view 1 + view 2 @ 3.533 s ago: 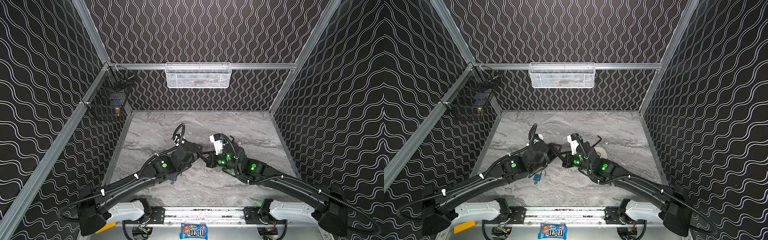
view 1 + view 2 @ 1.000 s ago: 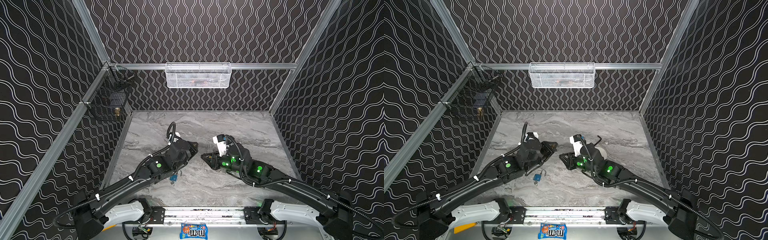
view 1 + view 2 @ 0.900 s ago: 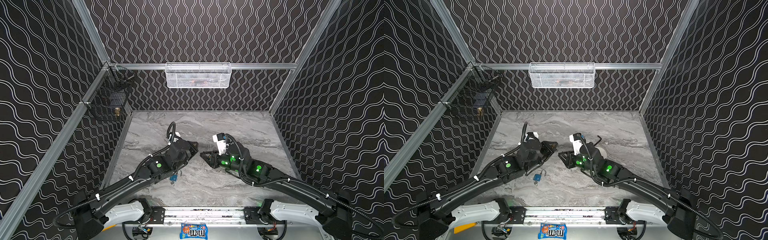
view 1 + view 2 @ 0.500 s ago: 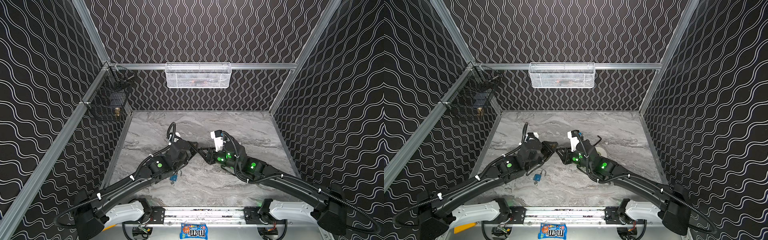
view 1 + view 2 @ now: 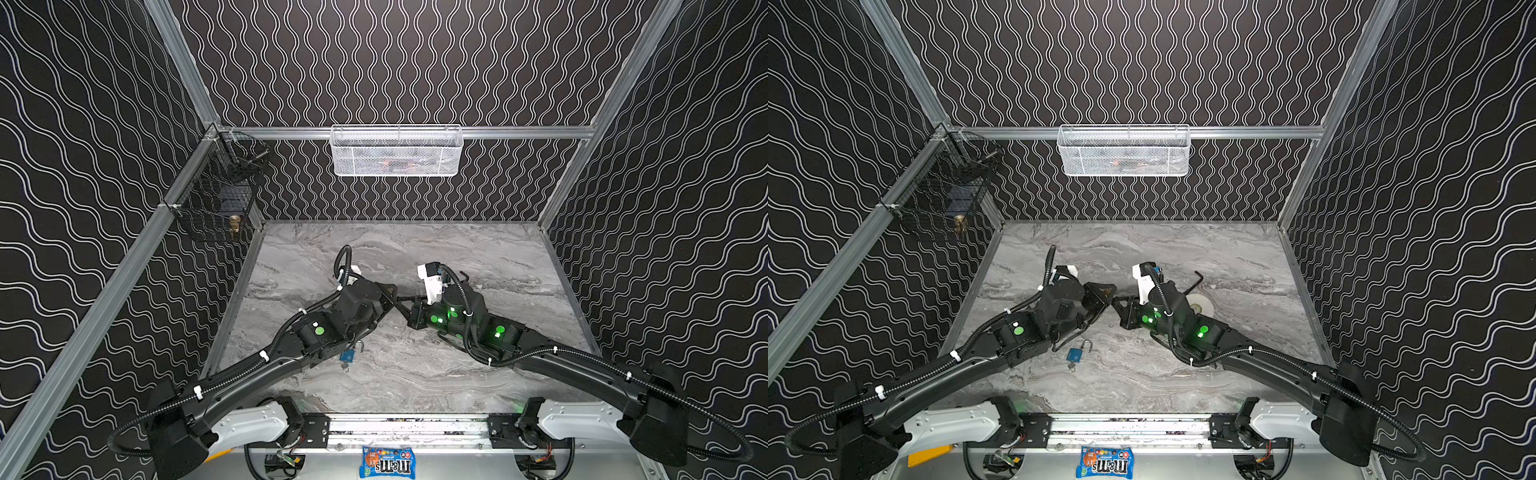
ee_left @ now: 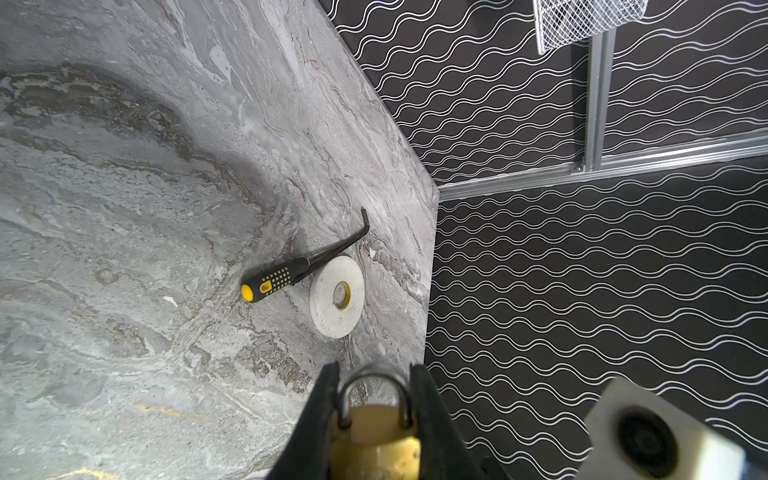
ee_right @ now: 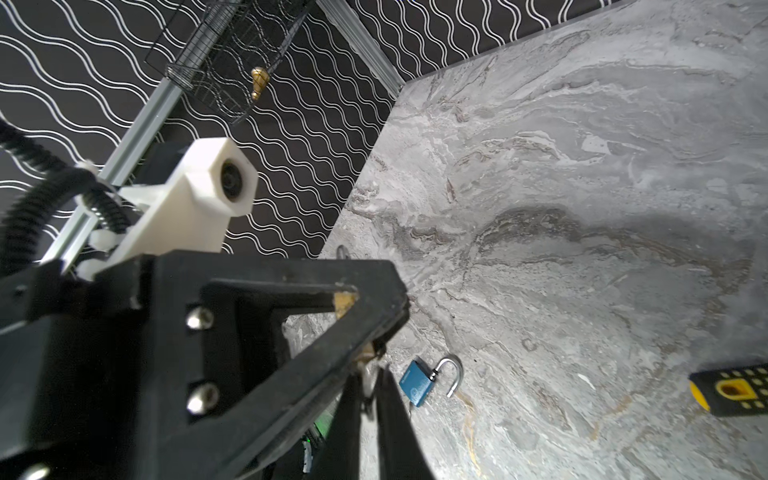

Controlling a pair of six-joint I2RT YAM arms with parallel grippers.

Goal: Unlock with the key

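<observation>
- You read "m&m's" on the front packet [image 5: 387,461].
- Desk [image 5: 478,257]: grey marble; walls [image 5: 415,62]: black, wavy white lines.
- Left tool [image 6: 374,374] clamps brass padlock [image 6: 376,440]; right tool [image 7: 369,374] pinched closed.

**Setting: a robotics laboratory test cell.** You can identify it by the following features. An aluminium frame [image 5: 519,132] carries black wall panels [image 5: 415,62] printed with white wavy lines, closing three sides. These panels box in a marble-patterned tabletop [image 5: 415,374]. Two black robot arms, the left arm [image 5: 266,368] and the right arm [image 5: 582,365], are mounted on a metal base rail [image 5: 407,430] at the front edge, with exposed cabling. A white mesh basket [image 5: 397,150] and a black wire basket [image 5: 212,208] hang from the frame. A candy packet [image 5: 387,465] lies on the front ledge.
</observation>
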